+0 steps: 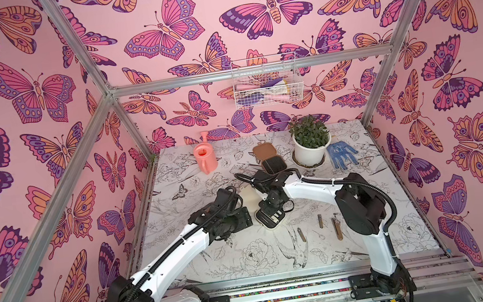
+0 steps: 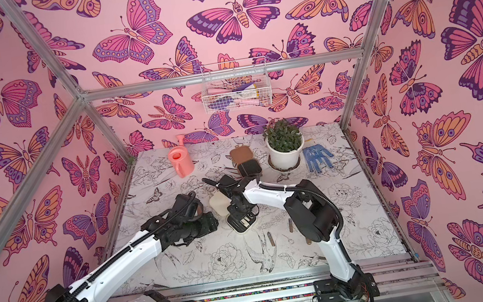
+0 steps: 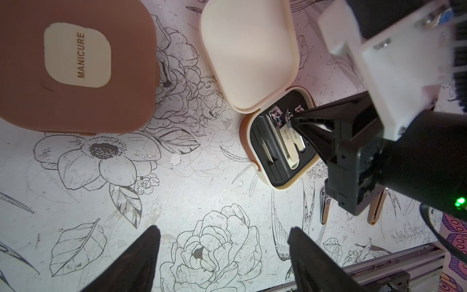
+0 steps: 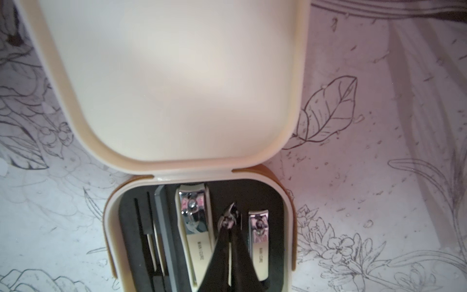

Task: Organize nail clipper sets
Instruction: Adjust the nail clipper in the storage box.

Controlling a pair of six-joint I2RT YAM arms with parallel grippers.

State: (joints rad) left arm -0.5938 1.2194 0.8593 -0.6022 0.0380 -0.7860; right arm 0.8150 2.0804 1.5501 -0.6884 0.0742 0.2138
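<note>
Pink butterfly walls (image 1: 33,91) box in a floral-sketch worktop (image 1: 207,259). Near mid-worktop the cream case (image 4: 171,83) lies open, lid folded flat on the far side, black-lined base nearer the robot. Seated in the base are a large clipper (image 4: 194,227) and a small clipper (image 4: 259,235), with a grey file (image 4: 164,240) beside the large one. Between the two clippers the right end effector (image 4: 229,228) reaches down into the base. Its fingers are pinched together on a slim clipper (image 4: 227,215) held on edge, shiny head poking past the tips. Over bare worktop the left end effector (image 3: 222,252) hovers, fingers spread wide, nothing between them. One closed tan case (image 3: 75,63), "MANICURE" patch up, sits near the cream lid, not touching. An open tan case (image 1: 266,156) sits at the back, next to the potted plant (image 1: 309,142). Three loose tools (image 1: 320,221) lie on the worktop beside the right arm. Also at the back are the watering can (image 1: 205,160) and the blue glove (image 1: 341,153).
</note>
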